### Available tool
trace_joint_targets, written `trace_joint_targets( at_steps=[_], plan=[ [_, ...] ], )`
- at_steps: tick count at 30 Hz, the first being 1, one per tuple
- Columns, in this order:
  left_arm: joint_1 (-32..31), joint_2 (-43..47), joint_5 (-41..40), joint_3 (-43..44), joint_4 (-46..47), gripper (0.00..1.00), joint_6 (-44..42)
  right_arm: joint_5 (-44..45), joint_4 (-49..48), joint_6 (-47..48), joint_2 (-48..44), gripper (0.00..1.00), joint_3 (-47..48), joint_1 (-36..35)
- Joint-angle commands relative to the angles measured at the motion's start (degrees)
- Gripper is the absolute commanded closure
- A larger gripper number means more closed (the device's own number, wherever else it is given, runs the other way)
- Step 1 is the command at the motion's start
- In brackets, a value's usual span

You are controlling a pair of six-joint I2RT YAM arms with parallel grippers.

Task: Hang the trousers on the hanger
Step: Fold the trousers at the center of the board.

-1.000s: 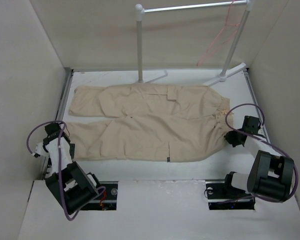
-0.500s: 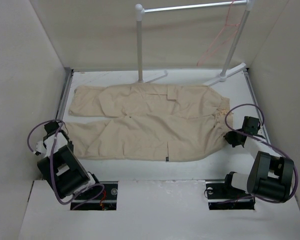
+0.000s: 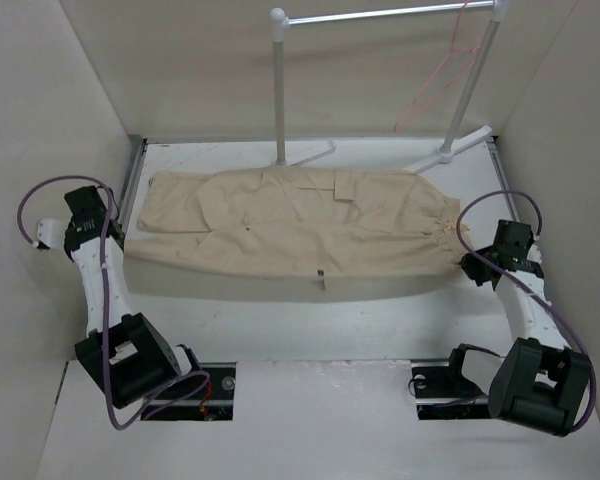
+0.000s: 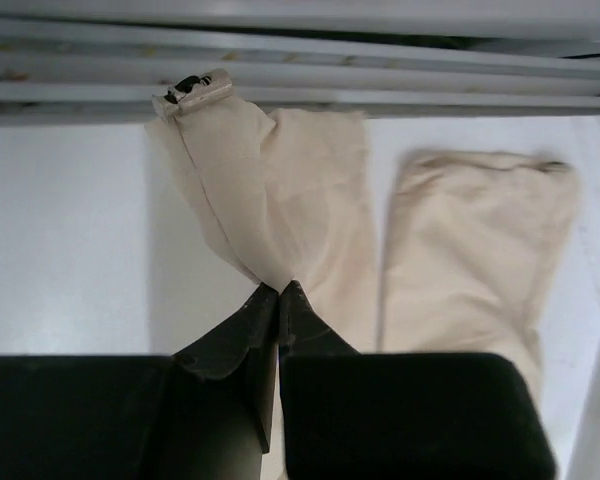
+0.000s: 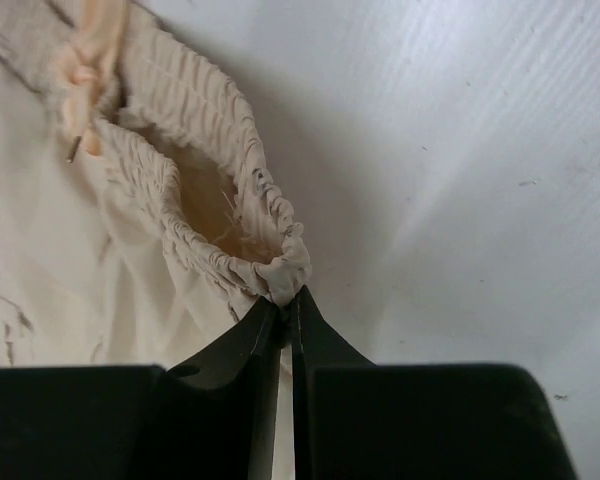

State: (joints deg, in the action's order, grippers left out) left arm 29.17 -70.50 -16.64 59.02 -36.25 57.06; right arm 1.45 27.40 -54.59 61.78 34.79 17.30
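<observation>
The large beige cotton cargo trousers (image 3: pixel 280 215), flap-pocketed, with a gathered drawstring waist and a small dark seam tag (image 3: pixel 320 276) too small to read, lie across the white table (image 3: pixel 280 330), their near edge held up by the left gripper (image 4: pixel 279 288), pinched tight on leg fabric, and the right gripper (image 5: pixel 285 296), clamped on the waistband.

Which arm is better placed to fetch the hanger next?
Right, probably: the hanger hangs at the rack's right end, on that arm's side. Both are busy: right gripper shut on the trousers' waistband, left gripper on a leg cuff.
</observation>
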Motion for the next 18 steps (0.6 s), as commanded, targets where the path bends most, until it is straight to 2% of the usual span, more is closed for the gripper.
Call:
trace_joint_targets(
  at_steps=[1, 7, 18],
  plan=[
    [-3.45, -3.40, -3.65, 7.66, -1.37, 1.00, -0.37, 4.87, 0.72, 1.06, 0.26, 0.98, 7.30, -0.38],
    [-9.69, -13.68, -7.26, 20.14, -0.93, 1.00, -0.81, 7.68, 0.73, 0.45, 7.99, 0.97, 19.51, -0.47],
    [-14.53, -38.37, -9.64, 48.18, -1.63, 1.00, -5.03, 4.97, 3.88, 1.15, 36.28, 0.97, 50.87, -0.47]
  ],
)
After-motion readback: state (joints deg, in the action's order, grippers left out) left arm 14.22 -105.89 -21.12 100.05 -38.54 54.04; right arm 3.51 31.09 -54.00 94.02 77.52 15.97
